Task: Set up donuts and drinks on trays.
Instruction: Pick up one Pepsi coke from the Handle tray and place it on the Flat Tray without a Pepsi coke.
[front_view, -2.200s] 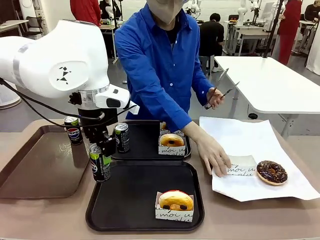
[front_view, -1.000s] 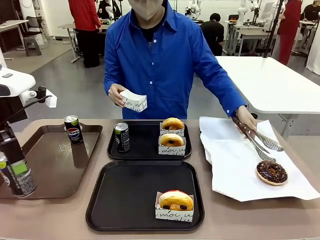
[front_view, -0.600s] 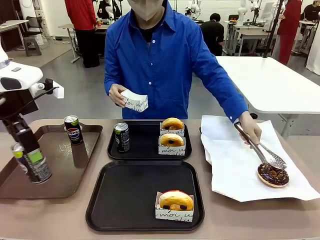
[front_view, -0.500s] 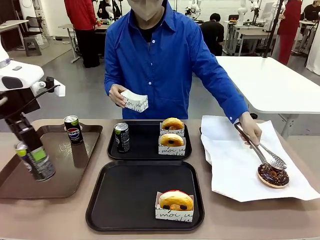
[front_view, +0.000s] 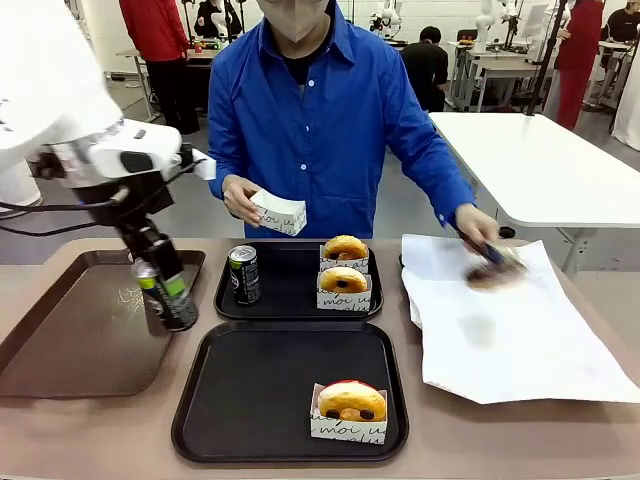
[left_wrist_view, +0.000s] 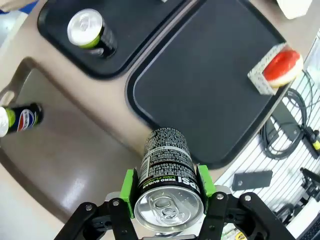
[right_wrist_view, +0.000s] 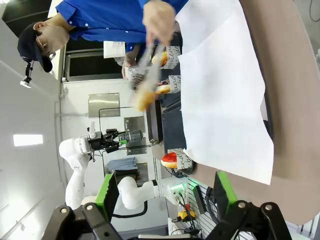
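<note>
Risk: can tips on landing.
Left gripper (left_wrist_view: 169, 186) clamps slim dark green-banded soda can (front_view: 170, 296), tilted, above left rim of near matte black square tray (front_view: 200, 440); right gripper (right_wrist_view: 165, 192) fingers stand open, empty.

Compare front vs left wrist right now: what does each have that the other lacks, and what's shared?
Front only: the person's hand holding an empty white box, two boxed donuts on the far black tray, white paper, blurred tongs lifting a donut.

Left wrist only: the Pepsi-logo can on the brown tray, and the held can's silver top.

Both: left claw shut on the green-band can, second can, near black tray with the red-iced donut.
</note>
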